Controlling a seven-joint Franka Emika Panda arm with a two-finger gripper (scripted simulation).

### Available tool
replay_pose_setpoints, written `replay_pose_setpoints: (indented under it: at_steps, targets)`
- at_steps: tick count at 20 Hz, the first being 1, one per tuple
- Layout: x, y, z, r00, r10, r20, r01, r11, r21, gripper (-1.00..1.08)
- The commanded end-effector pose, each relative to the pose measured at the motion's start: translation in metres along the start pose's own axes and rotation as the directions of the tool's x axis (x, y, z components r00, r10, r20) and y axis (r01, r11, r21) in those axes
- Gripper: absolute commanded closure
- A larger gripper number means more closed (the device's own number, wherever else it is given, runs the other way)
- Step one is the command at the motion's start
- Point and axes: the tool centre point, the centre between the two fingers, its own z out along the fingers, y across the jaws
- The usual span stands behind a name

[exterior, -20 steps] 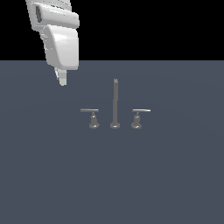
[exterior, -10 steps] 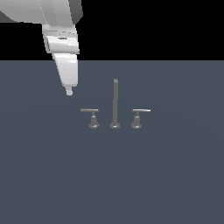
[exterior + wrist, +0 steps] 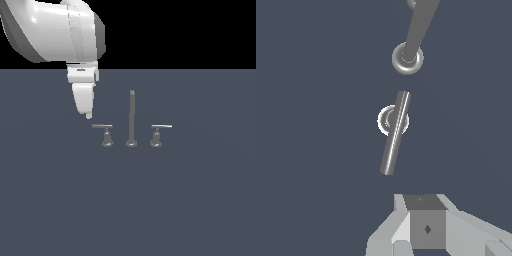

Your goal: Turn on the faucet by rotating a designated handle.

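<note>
A white robot arm hangs over a small grey faucet (image 3: 131,120) on a dark flat surface (image 3: 200,200).

Going from the exterior view's left: the gripper (image 3: 88,115) hovers just above the free end of the handle (image 3: 103,133), not touching; whether its jaws are open cannot be told. Then come the spout rod (image 3: 132,117) and the twin handle (image 3: 159,134).

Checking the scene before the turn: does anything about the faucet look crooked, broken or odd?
Nothing stands out. The faucet has its spout upright, and the handle and its twin sit level on intact bases. The gripper hangs beside the handle's bar.
</note>
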Motion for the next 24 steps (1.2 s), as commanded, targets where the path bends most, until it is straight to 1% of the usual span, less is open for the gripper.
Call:
replay_pose_setpoints:
  at_steps: [1, 7, 12, 21, 24]
  targets:
    - [0.007, -0.013, 0.013, 0.999, 0.054, -0.005, -0.054, 0.999, 0.001, 1.08]
    - [0.023, -0.037, 0.036, 0.987, 0.158, -0.012, -0.158, 0.988, 0.003, 1.08]
    - [0.033, -0.048, 0.048, 0.978, 0.210, -0.014, -0.210, 0.978, 0.004, 1.08]
    - [0.037, -0.053, 0.053, 0.973, 0.232, -0.014, -0.232, 0.973, 0.005, 1.08]
    - [0.032, -0.048, 0.053, 0.973, 0.232, -0.014, -0.232, 0.973, 0.004, 1.08]
